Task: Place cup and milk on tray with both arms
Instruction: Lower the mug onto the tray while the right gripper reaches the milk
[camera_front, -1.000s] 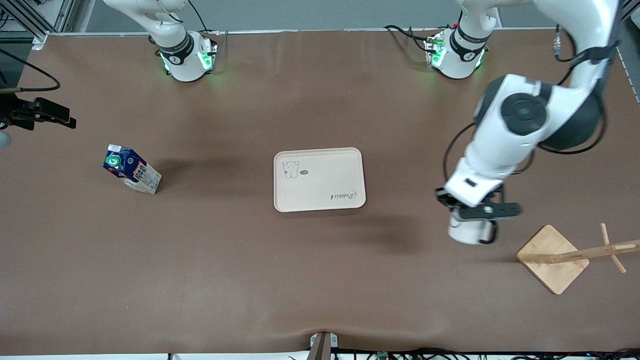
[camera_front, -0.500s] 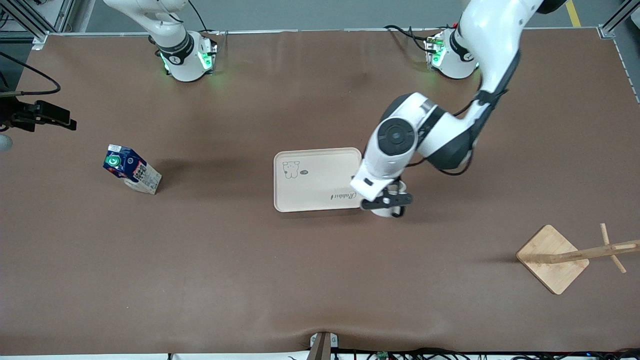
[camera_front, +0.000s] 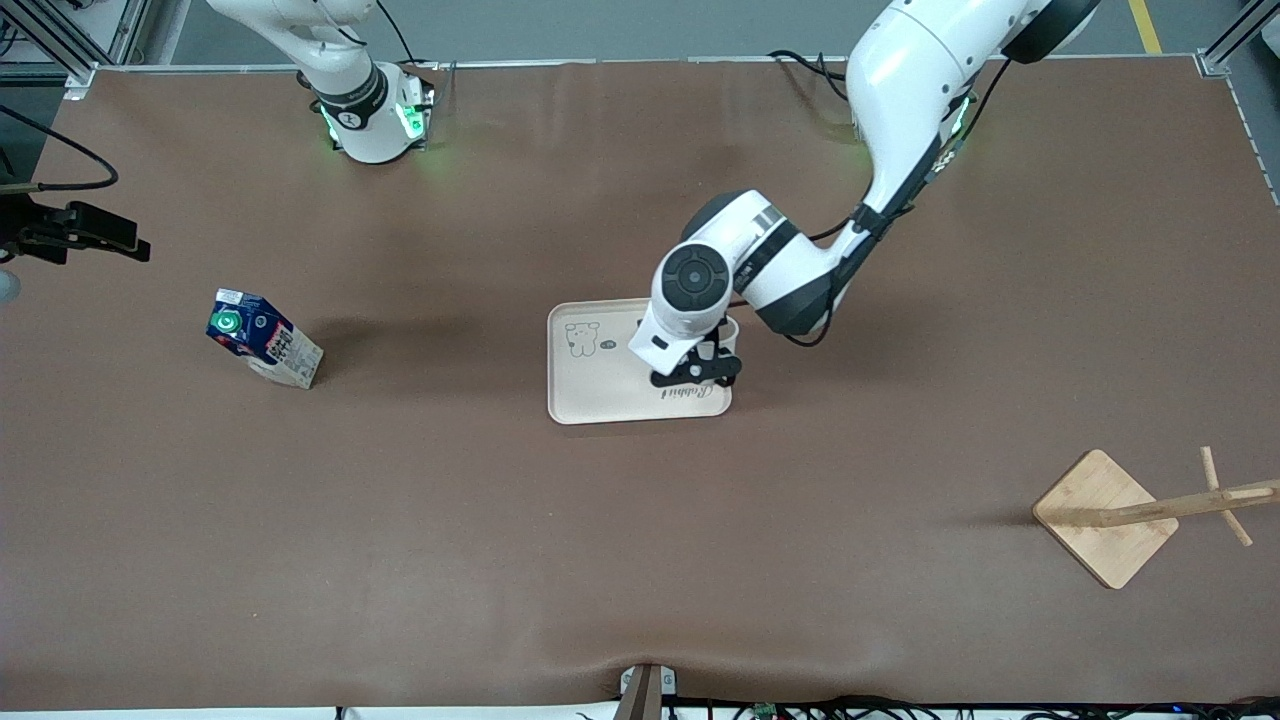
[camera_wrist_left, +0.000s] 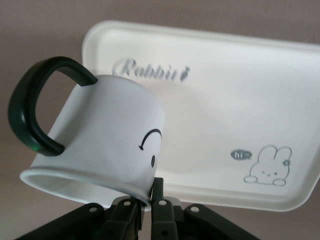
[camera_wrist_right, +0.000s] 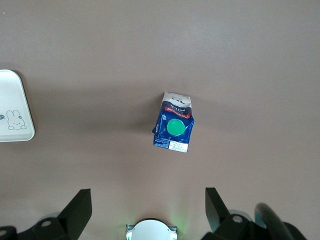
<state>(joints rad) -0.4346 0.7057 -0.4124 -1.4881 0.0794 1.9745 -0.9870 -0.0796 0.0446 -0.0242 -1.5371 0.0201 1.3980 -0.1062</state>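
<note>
My left gripper (camera_front: 697, 375) is shut on the rim of the cup (camera_front: 727, 331) and holds it over the end of the tray (camera_front: 600, 395) toward the left arm. In the left wrist view the cup (camera_wrist_left: 105, 135) is tilted, its smiley face and black handle showing, with the fingers (camera_wrist_left: 162, 197) pinching its rim above the tray (camera_wrist_left: 240, 100). The milk (camera_front: 262, 340) stands on the table toward the right arm's end. My right gripper (camera_wrist_right: 147, 200) is open and empty, high over the table with the milk (camera_wrist_right: 173, 127) below it; it is at the edge of the front view.
A wooden stand with a square base (camera_front: 1105, 515) sits near the left arm's end, nearer the front camera. My right gripper juts in at the right arm's end. A corner of the tray (camera_wrist_right: 15, 110) shows in the right wrist view.
My left arm has carried the cup from beside the wooden stand across the table to over the tray. The milk, the tray and the right arm have not moved.
</note>
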